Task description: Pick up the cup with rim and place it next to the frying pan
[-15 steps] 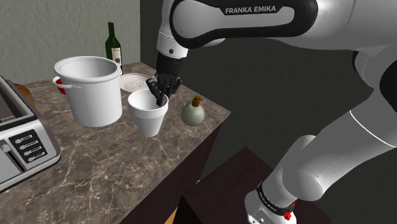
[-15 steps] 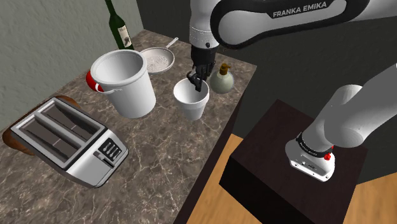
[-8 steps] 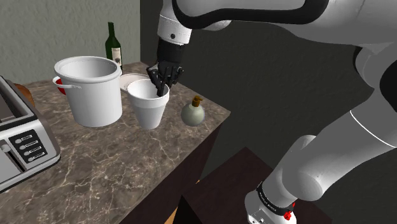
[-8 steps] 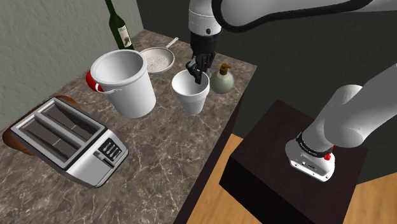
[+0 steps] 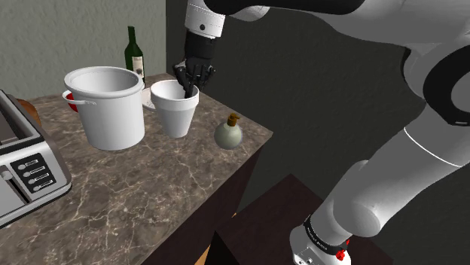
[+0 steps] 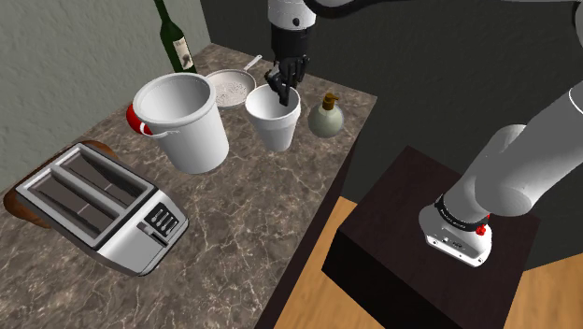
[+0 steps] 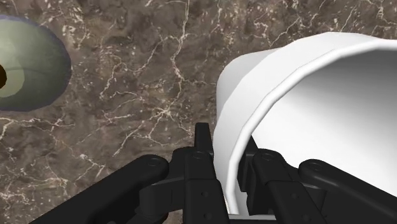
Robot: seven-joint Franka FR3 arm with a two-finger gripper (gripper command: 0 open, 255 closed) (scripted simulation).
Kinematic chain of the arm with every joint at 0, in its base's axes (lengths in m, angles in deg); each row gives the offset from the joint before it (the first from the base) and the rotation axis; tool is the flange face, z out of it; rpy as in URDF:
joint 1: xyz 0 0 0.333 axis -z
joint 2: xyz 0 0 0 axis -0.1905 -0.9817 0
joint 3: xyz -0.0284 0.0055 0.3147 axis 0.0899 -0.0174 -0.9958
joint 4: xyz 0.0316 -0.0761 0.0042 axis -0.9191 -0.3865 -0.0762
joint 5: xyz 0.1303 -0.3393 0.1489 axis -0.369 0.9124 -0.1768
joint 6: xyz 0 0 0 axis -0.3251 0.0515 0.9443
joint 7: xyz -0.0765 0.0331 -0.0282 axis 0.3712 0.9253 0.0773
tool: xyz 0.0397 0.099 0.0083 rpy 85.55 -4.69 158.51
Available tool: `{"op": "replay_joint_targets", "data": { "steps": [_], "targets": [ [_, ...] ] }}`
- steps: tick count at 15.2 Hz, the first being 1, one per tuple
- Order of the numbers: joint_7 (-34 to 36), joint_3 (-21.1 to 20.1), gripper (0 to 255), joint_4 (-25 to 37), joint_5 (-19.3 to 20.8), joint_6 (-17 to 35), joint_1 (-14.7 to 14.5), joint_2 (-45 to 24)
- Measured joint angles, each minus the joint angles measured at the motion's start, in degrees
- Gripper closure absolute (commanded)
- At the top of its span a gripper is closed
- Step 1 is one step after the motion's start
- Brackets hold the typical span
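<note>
My black fingers (image 7: 202, 167) pinch the wall of the white tapered cup with a rim (image 5: 175, 111), one inside, one outside, the round grey frying pan (image 6: 231, 88) just beyond them; I judge the carry only just begun, and next comes bringing it over onto the pan.

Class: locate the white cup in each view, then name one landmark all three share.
Shoulder view: white cup upper middle-left, between the white pot and the corked flask.
Second exterior view: cup upper middle, same neighbours.
Wrist view: cup wall clasped in the gripper, corked flask apart from it.
Shared landmark: the corked flask.
</note>
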Motion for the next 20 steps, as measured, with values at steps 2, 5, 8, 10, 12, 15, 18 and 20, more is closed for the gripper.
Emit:
{"op": "replay_joint_targets", "data": {
  "steps": [2, 5, 8, 10, 12, 15, 18, 20],
  "targets": [
    [-1.24, 0.77, 255, 3.96, 0.94, -1.01, 0.79, -3.26],
    [-3.34, 1.95, 255, 9.77, 2.26, -1.96, 1.95, -8.55],
    [-4.8, 2.79, 255, 17.0, 3.59, -3.7, 2.74, -14.33],
    [-5.62, 3.28, 255, 23.03, 4.48, -5.5, 3.09, -18.79],
    [-6.25, 3.69, 255, 29.54, 5.27, -7.93, 3.27, -23.02],
    [-7.51, 4.43, 255, 43.34, 6.82, -12.76, 3.26, -32.19],
    [-8.68, 5.18, 255, 59.43, 8.16, -18.82, 2.67, -42.45],
    [-8.99, 5.26, 255, 58.45, 8.16, -17.66, 2.94, -42.71]
  ]
}}
